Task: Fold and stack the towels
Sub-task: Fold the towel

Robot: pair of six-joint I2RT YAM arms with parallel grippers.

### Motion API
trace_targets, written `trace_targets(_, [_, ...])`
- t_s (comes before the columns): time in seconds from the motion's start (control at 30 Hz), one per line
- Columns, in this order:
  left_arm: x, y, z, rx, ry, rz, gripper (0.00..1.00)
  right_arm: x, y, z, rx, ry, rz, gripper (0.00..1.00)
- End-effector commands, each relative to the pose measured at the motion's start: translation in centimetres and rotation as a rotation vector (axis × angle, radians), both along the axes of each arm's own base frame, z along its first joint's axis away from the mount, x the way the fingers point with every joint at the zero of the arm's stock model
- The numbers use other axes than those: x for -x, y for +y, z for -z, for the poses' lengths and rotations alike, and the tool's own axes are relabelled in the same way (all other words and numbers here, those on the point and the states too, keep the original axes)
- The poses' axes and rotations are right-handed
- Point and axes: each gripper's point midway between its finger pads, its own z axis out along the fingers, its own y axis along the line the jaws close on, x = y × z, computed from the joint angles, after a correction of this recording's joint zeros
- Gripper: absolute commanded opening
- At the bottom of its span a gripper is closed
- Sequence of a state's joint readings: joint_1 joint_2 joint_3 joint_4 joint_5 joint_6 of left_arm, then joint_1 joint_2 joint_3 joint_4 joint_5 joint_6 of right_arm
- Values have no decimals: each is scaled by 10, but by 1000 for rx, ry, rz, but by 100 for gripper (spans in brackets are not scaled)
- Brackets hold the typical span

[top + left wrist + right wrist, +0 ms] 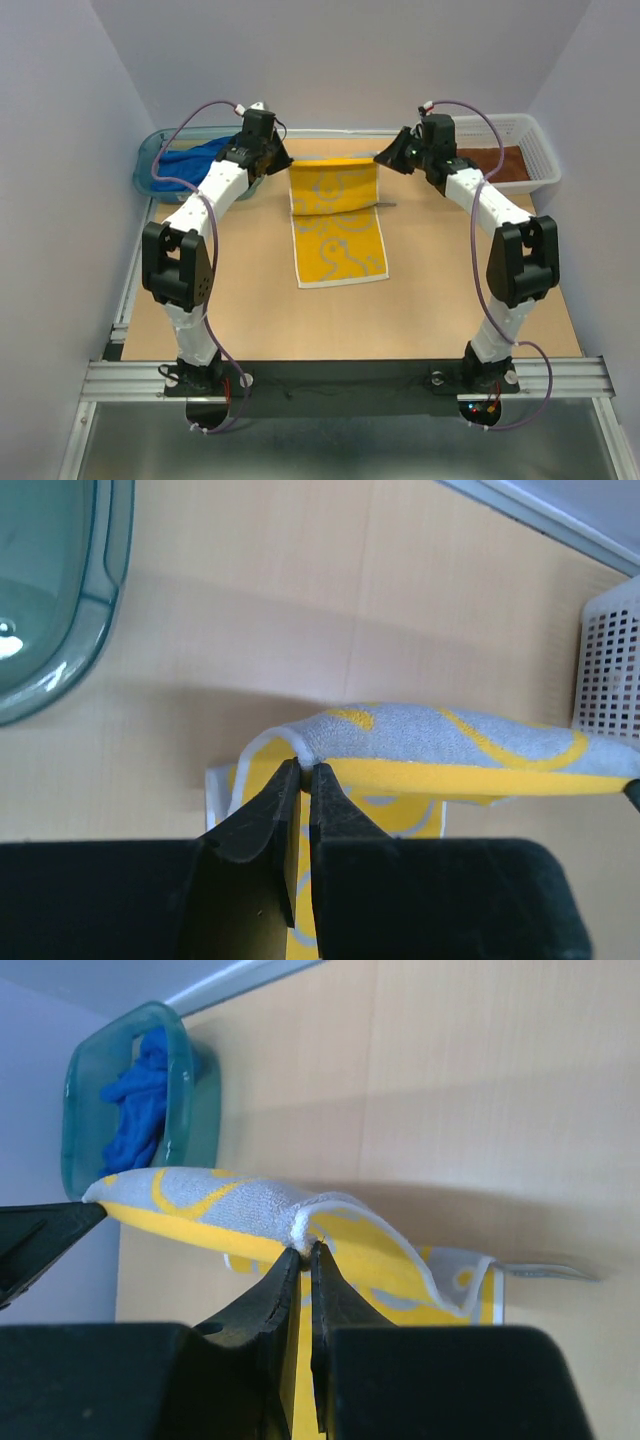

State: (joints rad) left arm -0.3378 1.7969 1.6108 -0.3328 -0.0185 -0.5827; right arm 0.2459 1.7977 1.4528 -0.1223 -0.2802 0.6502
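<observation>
The yellow towel [335, 218] with a white and grey pattern lies mid-table, its far edge lifted off the table. My left gripper [283, 160] is shut on its far left corner [305, 748]. My right gripper [384, 158] is shut on its far right corner [312, 1232]. The towel's near part rests flat on the table. The blue towel [192, 162] lies crumpled in the teal tub [150, 160], and shows in the right wrist view [140, 1095]. The rust-brown towel [495, 160] lies in the white basket [540, 150].
The teal tub stands at the far left, behind my left arm. The white basket stands at the far right, beside my right arm, and its mesh wall shows in the left wrist view [610, 665]. White walls enclose the table on three sides.
</observation>
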Motion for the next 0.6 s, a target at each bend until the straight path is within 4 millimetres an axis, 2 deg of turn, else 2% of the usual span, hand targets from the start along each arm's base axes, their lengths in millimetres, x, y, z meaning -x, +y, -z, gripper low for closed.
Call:
trace_targets(0.0, [-25, 2, -18, -14, -69, 59, 0, -36, -15, -21, 69, -112, 39, 0])
trace_targets(0.13, [-40, 5, -16, -12, -89, 65, 0, -53, -20, -23, 100, -144, 40, 0])
trace_targets(0.33, [-46, 13, -21, -11, -116, 59, 0, -57, -18, -26, 95, -157, 15, 1])
trace_targets(0.43, [-40, 12, -20, -6, -101, 78, 0, -49, -15, -21, 83, -138, -6, 0])
trace_targets(0.53, [-23, 5, -12, 33, -66, 113, 0, -33, -14, -10, 71, -97, -16, 0])
trace_targets(0.57, [-14, 6, 1, 33, -31, 119, 0, -27, -15, -14, 63, -99, -20, 0])
